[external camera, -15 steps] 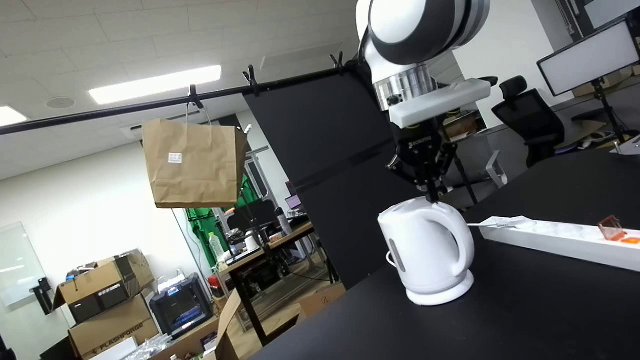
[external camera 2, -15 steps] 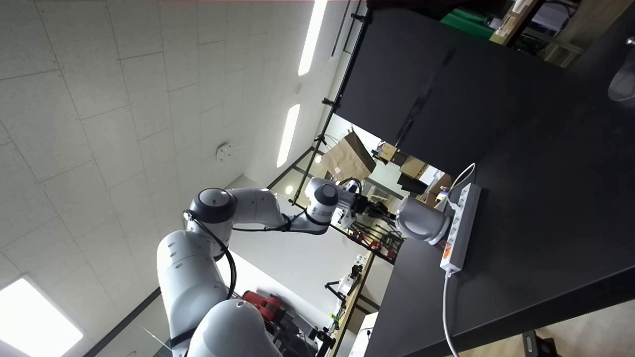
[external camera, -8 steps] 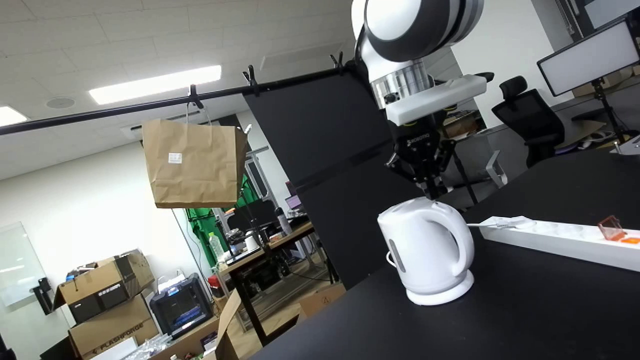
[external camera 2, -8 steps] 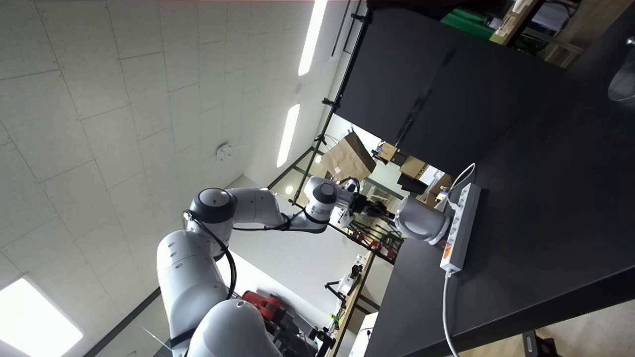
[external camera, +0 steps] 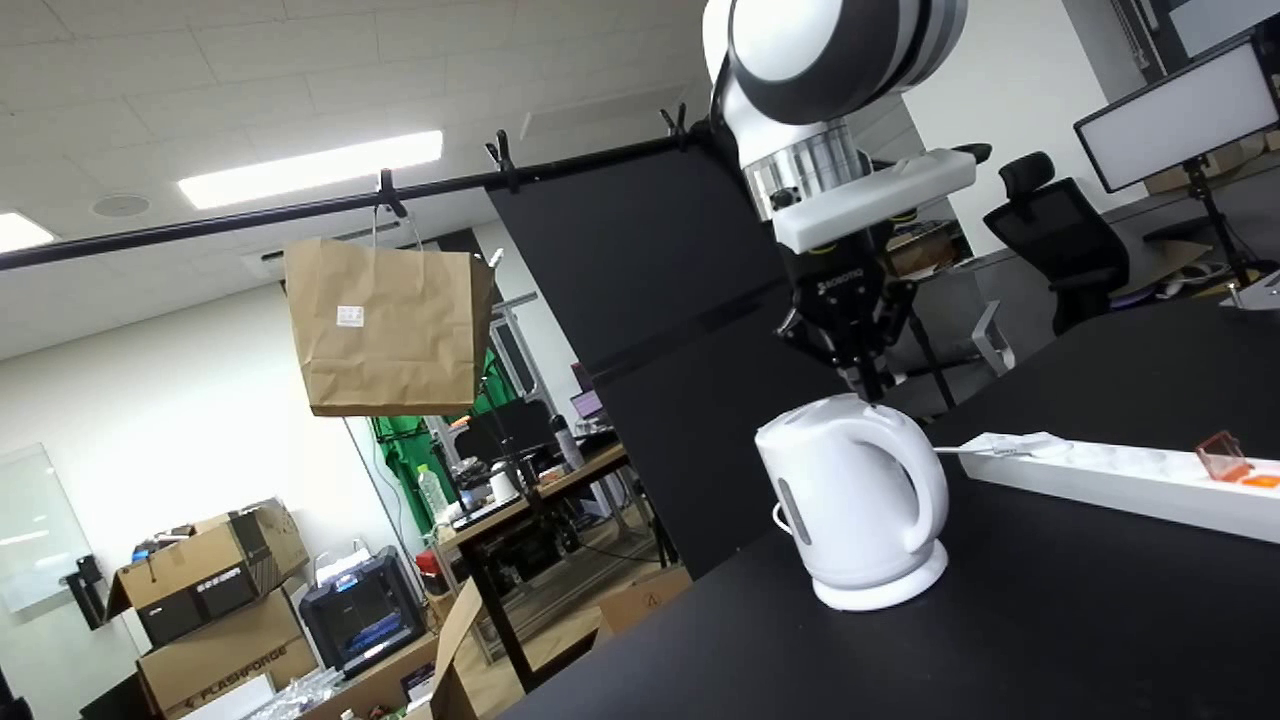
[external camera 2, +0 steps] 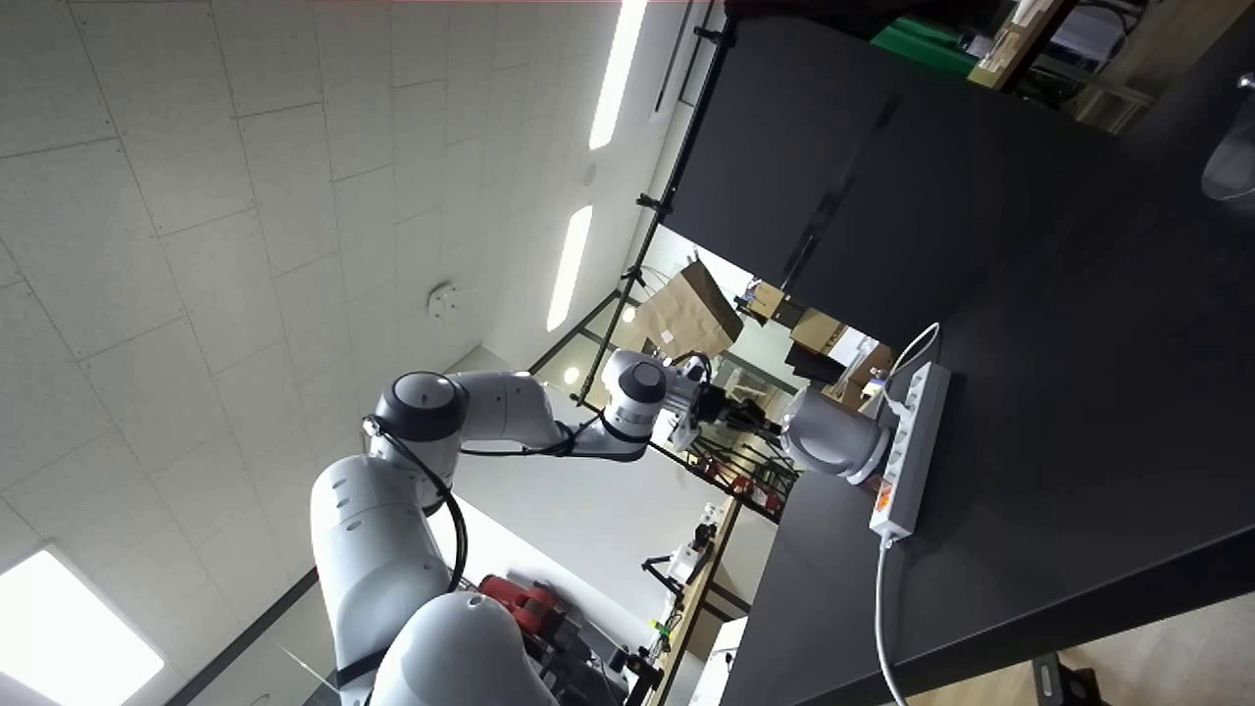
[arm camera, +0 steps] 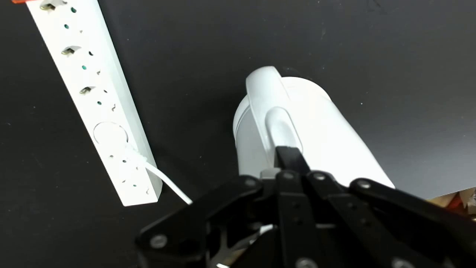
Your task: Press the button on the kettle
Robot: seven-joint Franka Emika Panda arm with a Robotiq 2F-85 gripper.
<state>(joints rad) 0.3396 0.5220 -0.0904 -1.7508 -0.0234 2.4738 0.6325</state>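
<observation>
- One slight move shows: against a second ago, the gripper [external camera: 872, 392] sits a touch higher over the kettle [external camera: 845, 510]; against half a second ago, it differs only marginally.
- The kettle, directly below the gripper, is unchanged, standing on its base on the table [external camera: 700, 650].
- For the task, so small a lift may mean a press just made or a lining-up before one; nothing in sight settles which.
- The gripper's fingers [arm camera: 293, 158] are drawn together into one narrow tip, with nothing seen between them.
- Only the wrist view shows the fingers over the upper end of the handle [arm camera: 263, 93], with a pale tab [arm camera: 270, 173] just beside them, partly covered. It could be the button; I cannot tell.
- Contact is uncertain: in an exterior view the tip meets the kettle's outline, its very end perhaps hidden.
- The water window [external camera: 795, 512], below the gripper, shows in that exterior view but not from the wrist.
- Off to one side of the gripper lies the strip [arm camera: 100, 111]. The wrist view shows its sockets; both exterior views show its orange switch [external camera 2: 884, 495], of which the wrist view catches at most an edge.
</observation>
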